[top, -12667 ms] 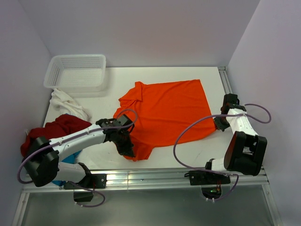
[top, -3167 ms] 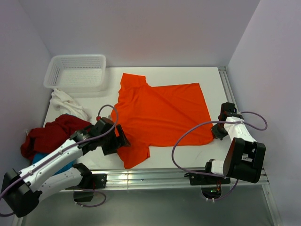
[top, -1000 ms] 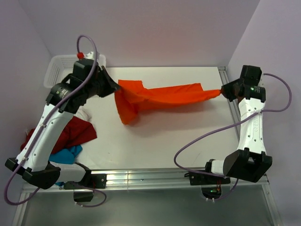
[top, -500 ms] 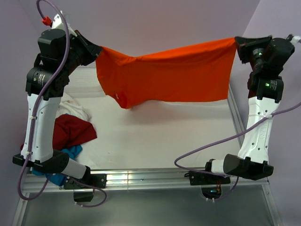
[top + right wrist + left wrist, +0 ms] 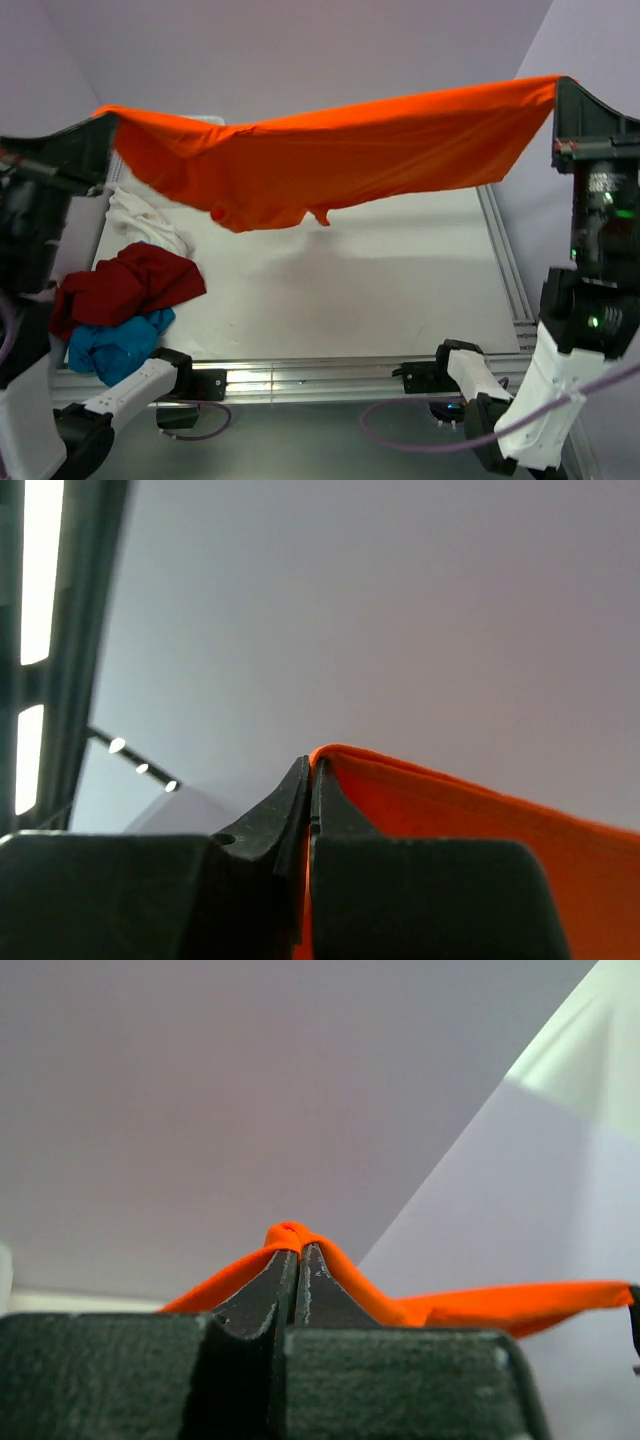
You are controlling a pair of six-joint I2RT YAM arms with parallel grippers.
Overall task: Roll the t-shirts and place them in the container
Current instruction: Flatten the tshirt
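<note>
From the top camera we've got the orange t-shirt [image 5: 340, 150] stretched out in the air, well above the table [image 5: 400, 290], sagging a little in the middle with a sleeve hanging down. The left gripper [image 5: 108, 122] pinches one end and the right gripper [image 5: 558, 84] the other, both arms raised high. Down on the table's left side lie the others: the white t-shirt [image 5: 140, 220] crumpled by the wall, the dark red t-shirt [image 5: 130, 285] just in front of it, and the blue t-shirt [image 5: 115, 345] touching that one at the near edge. Over to the left wrist: we see the jaws pressed together on a bunched fold of orange cloth [image 5: 480, 1305], which runs off to the right. Right wrist now: jaws likewise clamped tight on the orange edge [image 5: 450, 830], cloth falling away to the lower right
</note>
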